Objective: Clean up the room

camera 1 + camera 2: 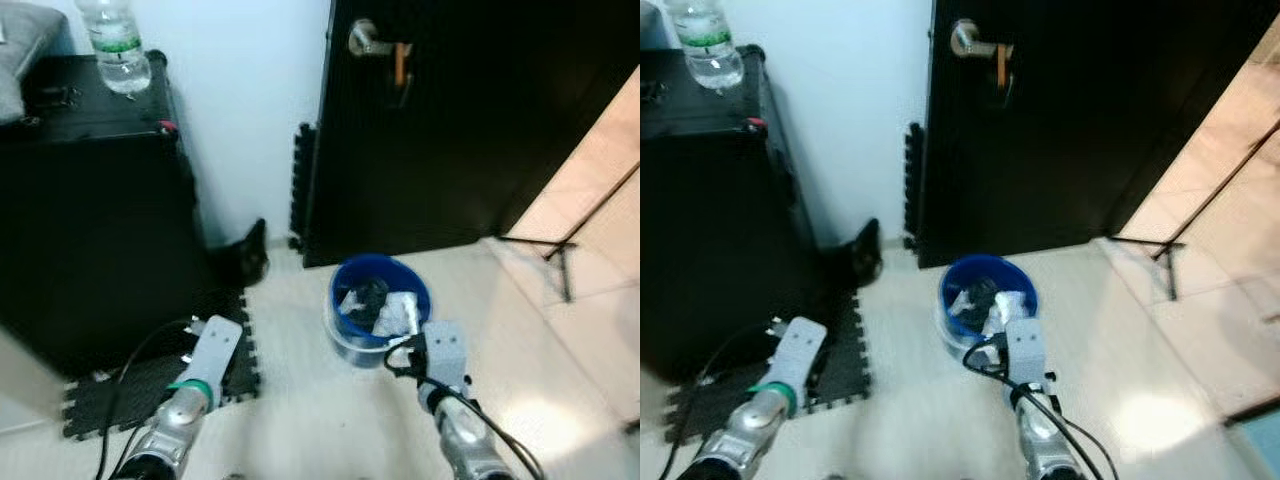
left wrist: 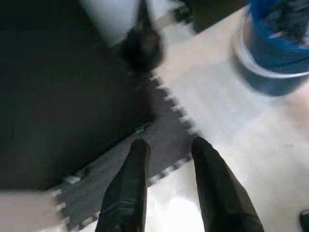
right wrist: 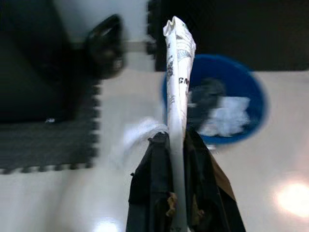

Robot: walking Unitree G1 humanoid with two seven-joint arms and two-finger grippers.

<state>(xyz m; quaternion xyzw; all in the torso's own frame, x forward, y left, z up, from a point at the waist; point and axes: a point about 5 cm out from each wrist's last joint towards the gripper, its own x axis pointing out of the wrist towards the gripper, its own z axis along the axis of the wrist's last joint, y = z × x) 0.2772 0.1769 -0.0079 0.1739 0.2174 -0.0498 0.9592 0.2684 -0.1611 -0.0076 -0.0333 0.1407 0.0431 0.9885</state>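
Bottle (image 1: pixel 113 45) tops black cabinet (image 1: pixel 90 200); shoe (image 1: pixel 245 255) beside blue bin (image 1: pixel 378 310).

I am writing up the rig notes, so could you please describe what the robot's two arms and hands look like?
Both arms are silver metal tubes ending in pale grey box-shaped wrist blocks. The left arm carries a green band and a black cable alongside; the right arm has black cables looping at its wrist. The left hand and right hand each have two long black fingers.

A crumpled white printed paper roll (image 3: pixel 177 72) stands pinched upright above the trash-filled blue bin (image 1: pixel 345 270).
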